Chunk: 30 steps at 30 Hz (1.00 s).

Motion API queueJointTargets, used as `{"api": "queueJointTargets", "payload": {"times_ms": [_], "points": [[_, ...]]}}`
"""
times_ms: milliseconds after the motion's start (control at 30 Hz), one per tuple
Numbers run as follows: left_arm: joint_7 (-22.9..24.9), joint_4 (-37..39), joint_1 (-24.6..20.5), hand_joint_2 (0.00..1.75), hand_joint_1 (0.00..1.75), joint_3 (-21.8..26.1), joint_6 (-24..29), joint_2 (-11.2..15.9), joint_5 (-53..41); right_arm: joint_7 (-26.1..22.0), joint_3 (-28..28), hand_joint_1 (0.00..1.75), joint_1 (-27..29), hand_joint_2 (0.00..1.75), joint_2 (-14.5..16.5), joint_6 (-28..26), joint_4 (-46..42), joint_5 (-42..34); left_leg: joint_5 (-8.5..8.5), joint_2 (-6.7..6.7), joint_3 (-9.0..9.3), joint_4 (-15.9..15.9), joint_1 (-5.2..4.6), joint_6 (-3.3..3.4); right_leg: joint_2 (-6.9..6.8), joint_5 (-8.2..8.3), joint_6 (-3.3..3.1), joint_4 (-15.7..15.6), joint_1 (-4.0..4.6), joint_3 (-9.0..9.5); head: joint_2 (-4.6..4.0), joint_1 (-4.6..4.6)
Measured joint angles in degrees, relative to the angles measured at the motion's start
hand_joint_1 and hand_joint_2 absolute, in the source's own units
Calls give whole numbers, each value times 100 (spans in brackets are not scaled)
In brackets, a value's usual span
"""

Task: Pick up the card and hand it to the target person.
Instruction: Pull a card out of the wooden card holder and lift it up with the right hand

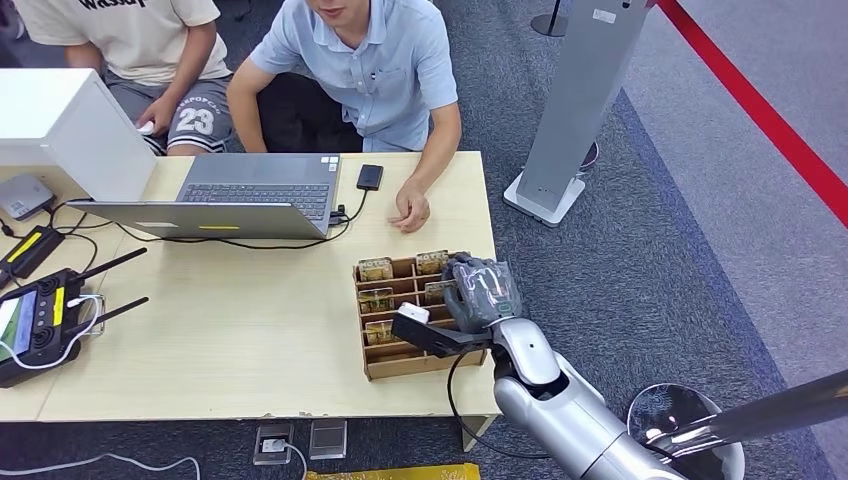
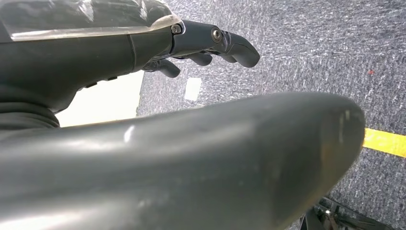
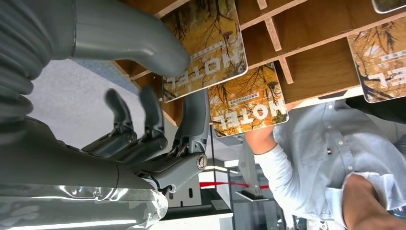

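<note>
A pale wooden table (image 1: 250,340) carries a controller (image 1: 40,325) at its left edge, a laptop (image 1: 250,195) and phone (image 1: 369,177) along the far edge. The card (image 3: 206,48) stands in the tray (image 1: 400,362) near the right edge, pinched by the right hand (image 1: 480,290). Grey carpet (image 1: 640,260) lies beyond, where the left hand (image 2: 210,45) hangs empty, fingers apart.
</note>
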Motion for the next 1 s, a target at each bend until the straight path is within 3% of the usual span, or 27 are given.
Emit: {"api": "queueJointTargets", "payload": {"times_ms": [600, 1000], "points": [[-2, 0, -1, 0, 0, 1, 29, -1, 4, -112, -51, 175, -3, 175, 26, -652, 62, -62, 1, -1, -2, 0, 0, 0, -1, 1, 1, 0, 0, -1, 0, -1], [-2, 0, 3, 0, 0, 2, 43, -1, -4, -135, -380, 175, -199, 175, -93, -740, -906, -254, 2, -1, -2, 1, 0, 0, -1, 2, 1, 0, 0, -1, 0, 2]]}}
